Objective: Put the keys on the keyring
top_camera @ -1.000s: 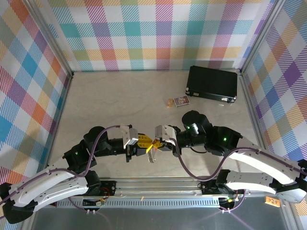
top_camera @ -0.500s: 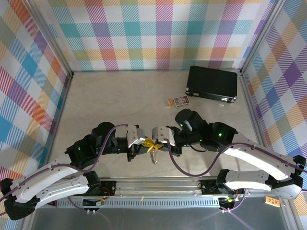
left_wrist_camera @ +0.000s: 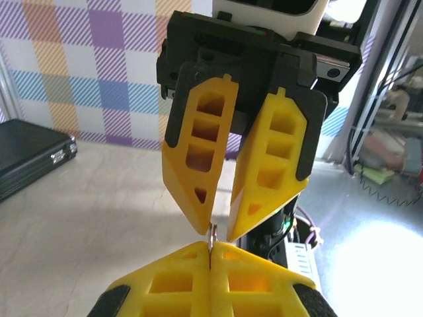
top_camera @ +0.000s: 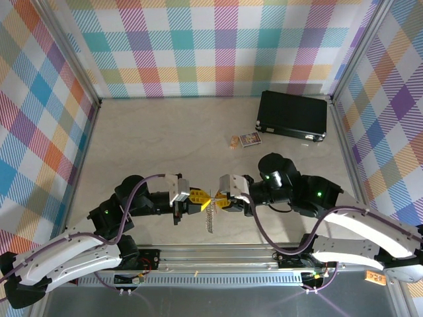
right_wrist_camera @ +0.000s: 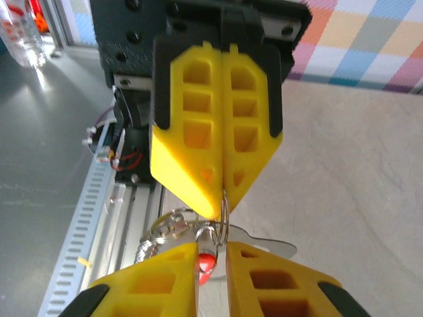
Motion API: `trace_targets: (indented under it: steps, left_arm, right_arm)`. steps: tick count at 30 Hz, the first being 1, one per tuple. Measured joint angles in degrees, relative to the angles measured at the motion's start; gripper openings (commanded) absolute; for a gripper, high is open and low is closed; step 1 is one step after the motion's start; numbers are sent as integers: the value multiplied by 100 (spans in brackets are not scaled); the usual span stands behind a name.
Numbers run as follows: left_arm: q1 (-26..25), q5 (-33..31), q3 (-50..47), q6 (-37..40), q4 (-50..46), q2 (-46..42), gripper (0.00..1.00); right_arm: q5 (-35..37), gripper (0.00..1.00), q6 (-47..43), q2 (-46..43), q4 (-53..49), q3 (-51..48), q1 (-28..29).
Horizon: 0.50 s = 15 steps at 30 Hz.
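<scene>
Table (top_camera: 165, 139): pale; both grippers were tip to tip, low middle.
Left gripper (top_camera: 202, 198): pinched shut on keyring (top_camera: 210, 221), which hung straight down.
Right gripper (top_camera: 216, 198): slightly open.
Key (right_wrist_camera: 208, 261): red tag sat inside the right jaws.

1. The top external view looks down from above and behind the arms. It is far enough off to take in the whole tabletop (top_camera: 165, 139), with the arm bases at its lower edge.
2. The left wrist view sits close behind the left hand (left_wrist_camera: 210, 256) and faces roughly level across to the right hand (left_wrist_camera: 217, 232).
3. The right wrist view looks back the opposite way, very near and tilted slightly down.
4. All three views share the spot where both hands meet at the keyring (right_wrist_camera: 170, 226).
</scene>
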Motion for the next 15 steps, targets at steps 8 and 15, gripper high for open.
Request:
trace_targets:
  steps: [8, 15]
  left_arm:
    - [0, 219, -116, -297, 688, -2, 0]
    - [0, 269, -199, -407, 931, -15, 0]
  right_arm:
    - [-219, 24, 170, -79, 275, -24, 0]
    - [-247, 19, 236, -79, 396, -127, 0]
